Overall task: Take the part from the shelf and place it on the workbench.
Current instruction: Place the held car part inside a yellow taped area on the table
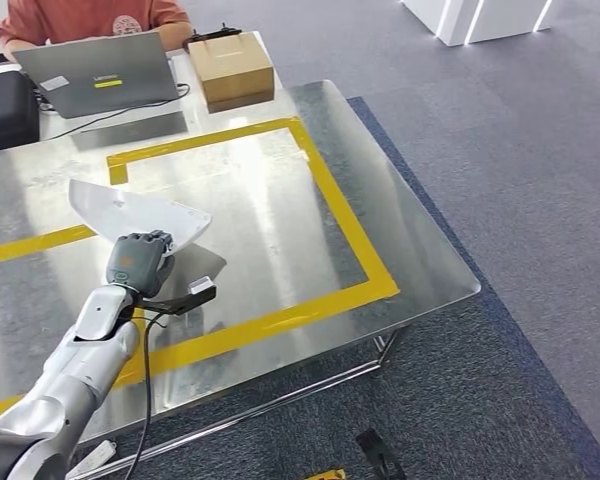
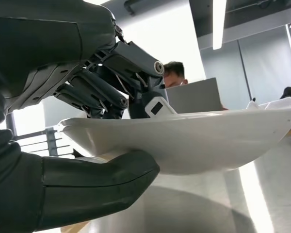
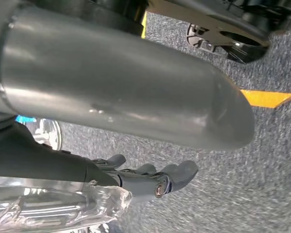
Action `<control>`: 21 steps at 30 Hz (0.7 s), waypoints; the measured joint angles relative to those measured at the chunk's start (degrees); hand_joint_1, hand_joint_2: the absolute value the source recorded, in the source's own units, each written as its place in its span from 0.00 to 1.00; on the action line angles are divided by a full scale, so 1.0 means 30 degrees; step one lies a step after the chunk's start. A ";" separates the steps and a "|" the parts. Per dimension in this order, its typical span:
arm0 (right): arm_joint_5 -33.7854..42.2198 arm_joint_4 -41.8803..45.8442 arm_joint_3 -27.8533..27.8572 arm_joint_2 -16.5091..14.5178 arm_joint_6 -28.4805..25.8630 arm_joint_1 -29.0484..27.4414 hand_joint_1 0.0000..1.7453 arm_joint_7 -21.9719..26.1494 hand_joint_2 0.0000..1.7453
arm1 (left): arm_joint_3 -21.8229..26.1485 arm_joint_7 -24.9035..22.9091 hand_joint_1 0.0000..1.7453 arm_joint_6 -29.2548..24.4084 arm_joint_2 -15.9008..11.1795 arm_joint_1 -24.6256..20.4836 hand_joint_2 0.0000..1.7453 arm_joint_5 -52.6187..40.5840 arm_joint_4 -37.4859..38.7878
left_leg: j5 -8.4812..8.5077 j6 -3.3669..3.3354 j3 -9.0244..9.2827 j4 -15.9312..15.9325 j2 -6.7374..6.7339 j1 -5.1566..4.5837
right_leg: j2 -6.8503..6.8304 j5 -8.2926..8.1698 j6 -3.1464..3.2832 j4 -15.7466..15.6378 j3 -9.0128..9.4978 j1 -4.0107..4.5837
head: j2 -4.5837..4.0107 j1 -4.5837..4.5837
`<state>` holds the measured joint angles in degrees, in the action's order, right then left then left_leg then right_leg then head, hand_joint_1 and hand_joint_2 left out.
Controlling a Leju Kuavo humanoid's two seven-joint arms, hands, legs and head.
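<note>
Workbench: metal top marked with yellow tape, a person seated at the far side. Laptop and cardboard box at the far edge. White part held above the near-left area, clamped between thumb and fingers of the left hand. Right hand hangs over carpet, fingers apart, holding nothing.

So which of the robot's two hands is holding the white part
The left hand holds the white part above the workbench; the right hand hangs empty.
</note>
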<state>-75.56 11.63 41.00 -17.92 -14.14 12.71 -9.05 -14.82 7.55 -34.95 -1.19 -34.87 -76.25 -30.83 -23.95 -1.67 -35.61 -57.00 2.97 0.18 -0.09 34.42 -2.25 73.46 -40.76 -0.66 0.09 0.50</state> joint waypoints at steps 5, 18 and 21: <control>0.0029 -0.0004 -0.0002 0.0000 -0.0009 0.0023 0.00 0.0007 0.00 | -0.0005 -0.0091 1.00 0.0025 0.0086 -0.0061 1.00 -0.0036 0.0087 | 0.0033 0.0330 -0.0157 -0.0104 0.1308 0.0054 | 0.1677 -0.2545 0.0293 -0.4993 0.2086 -0.0186 | 0.0000 -0.0002; 0.0171 0.0000 0.0007 -0.0022 -0.0066 0.0017 0.00 0.0029 0.00 | -0.0029 -0.0120 1.00 0.0149 -0.0006 -0.0125 1.00 -0.0231 0.0404 | -0.0381 0.1076 -0.1348 -0.2441 -0.1460 0.0124 | -0.1248 -0.2164 0.0787 -0.5476 0.2843 -0.0114 | 0.0000 0.0257; 0.0195 0.0004 0.0007 -0.0022 -0.0102 0.0060 0.00 0.0105 0.00 | -0.0035 -0.0140 1.00 0.0213 0.0020 -0.0273 1.00 -0.0304 0.0417 | 0.0022 0.0813 -0.0147 -0.0188 -0.2176 -0.0113 | -0.1868 -0.1927 0.0490 -0.5429 0.3001 0.0082 | 0.0000 0.0250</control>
<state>-74.98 11.64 41.03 -17.99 -14.45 12.89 -8.74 -14.92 7.13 -34.31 -1.13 -35.69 -77.16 -29.58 -23.88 0.76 -36.05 -57.57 -3.56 -0.16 -5.69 28.64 -0.78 57.18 -31.76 -0.42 0.09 1.25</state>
